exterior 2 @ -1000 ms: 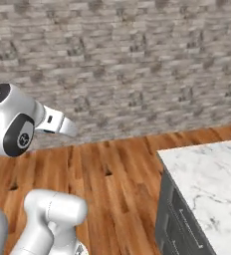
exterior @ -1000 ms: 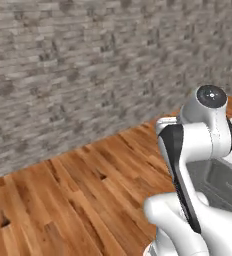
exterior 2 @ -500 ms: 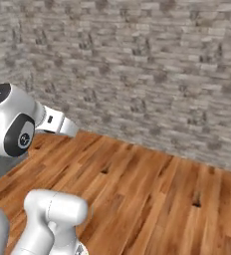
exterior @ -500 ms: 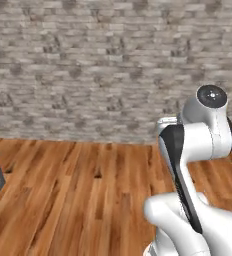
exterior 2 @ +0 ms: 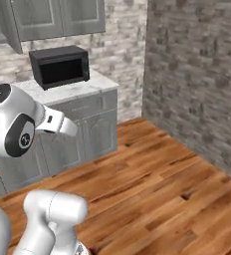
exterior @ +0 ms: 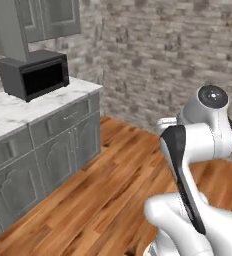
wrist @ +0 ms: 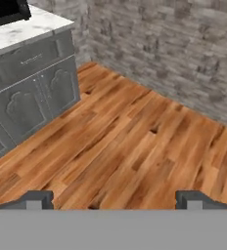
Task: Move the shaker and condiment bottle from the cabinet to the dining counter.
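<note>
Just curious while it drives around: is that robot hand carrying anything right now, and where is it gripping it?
Nothing is held. In the hand view the gripper is open, its fingertips wide apart with only the wooden floor between them.

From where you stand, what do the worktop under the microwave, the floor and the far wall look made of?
Worktop: looks like polished white marble, going by its grey veins. Floor: warm, slightly glossy wooden planks with visible grain and seams. Wall: rough grey stone or brick in irregular courses, matte.
</note>
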Robot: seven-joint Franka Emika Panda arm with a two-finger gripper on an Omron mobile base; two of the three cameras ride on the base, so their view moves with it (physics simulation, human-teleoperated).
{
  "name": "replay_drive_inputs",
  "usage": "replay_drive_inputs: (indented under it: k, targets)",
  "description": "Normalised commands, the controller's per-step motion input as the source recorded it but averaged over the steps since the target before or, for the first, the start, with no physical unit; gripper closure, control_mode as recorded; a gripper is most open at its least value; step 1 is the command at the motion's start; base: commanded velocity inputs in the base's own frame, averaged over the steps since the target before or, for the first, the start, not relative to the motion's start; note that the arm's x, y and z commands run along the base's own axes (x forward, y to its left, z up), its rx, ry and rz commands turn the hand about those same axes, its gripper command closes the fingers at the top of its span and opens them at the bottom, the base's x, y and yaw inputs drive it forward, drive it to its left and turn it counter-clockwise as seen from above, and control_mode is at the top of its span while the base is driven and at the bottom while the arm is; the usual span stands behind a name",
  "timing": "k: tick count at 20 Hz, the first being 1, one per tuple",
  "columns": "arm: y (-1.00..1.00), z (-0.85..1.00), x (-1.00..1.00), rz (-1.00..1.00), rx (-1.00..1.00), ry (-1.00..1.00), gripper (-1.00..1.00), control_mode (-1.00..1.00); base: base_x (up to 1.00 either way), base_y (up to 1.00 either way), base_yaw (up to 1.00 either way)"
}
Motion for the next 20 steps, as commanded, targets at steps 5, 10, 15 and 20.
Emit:
replay_drive_inputs:
  k: [5,10,15,20]
  targets:
    - [0.0,0.0,0.0,0.0,0.0,0.0,-1.0,1.0,0.78,0.63,0.42]
    - [0.0,0.0,0.0,0.0,0.0,0.0,-1.0,1.0,0.51,0.83,0.31]
    - [0.0,0.0,0.0,0.0,0.0,0.0,-1.0,1.0,0.41,0.82,0.47]
    - [0.0,0.0,0.0,0.0,0.0,0.0,-1.0,1.0,0.51,0.31,0.64]
